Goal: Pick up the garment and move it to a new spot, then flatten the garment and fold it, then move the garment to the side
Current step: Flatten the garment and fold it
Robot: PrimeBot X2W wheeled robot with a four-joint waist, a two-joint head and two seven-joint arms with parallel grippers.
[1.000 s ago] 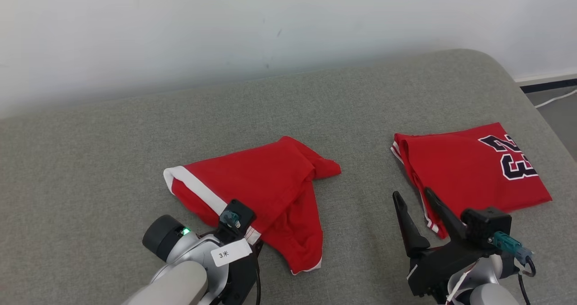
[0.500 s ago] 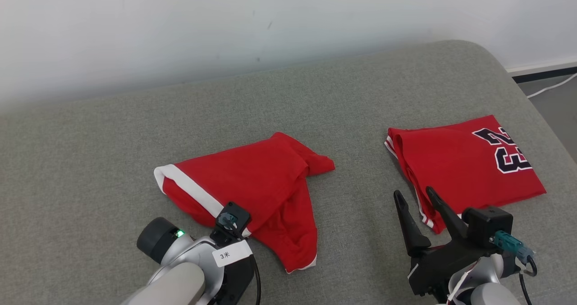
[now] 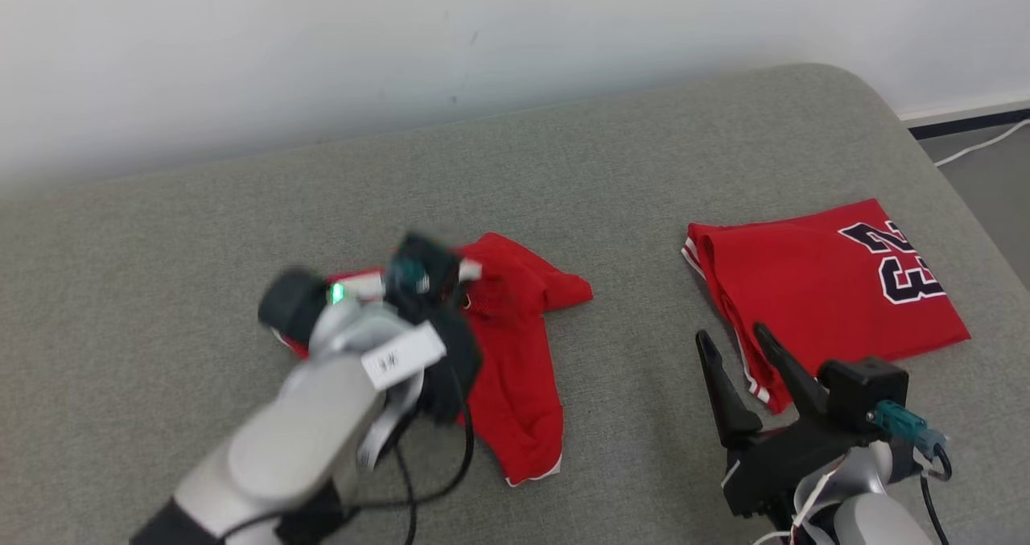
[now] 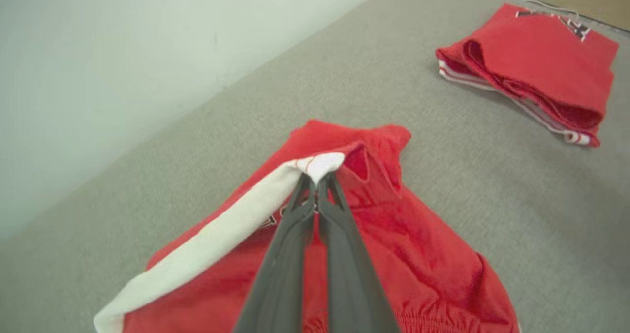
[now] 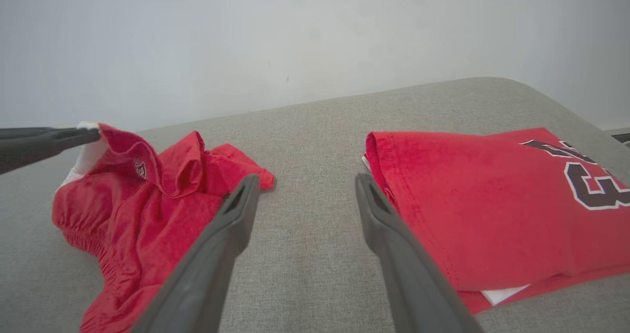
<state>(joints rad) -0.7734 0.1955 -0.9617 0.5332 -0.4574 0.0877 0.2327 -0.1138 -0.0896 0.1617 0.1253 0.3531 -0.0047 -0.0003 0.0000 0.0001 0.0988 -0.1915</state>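
Your left claw (image 4: pixel 317 178) is clenching the end of the white band (image 4: pixel 221 234) on the red shorts (image 4: pixel 408 254). It is holding that corner raised while the rest is lying crumpled near the middle of the grey padded surface (image 3: pixel 603 150). Your right claw (image 5: pixel 306 180) is standing released and empty, hovering just beside the folded red jersey (image 5: pixel 492 200), which is lying well apart from the shorts on the right.
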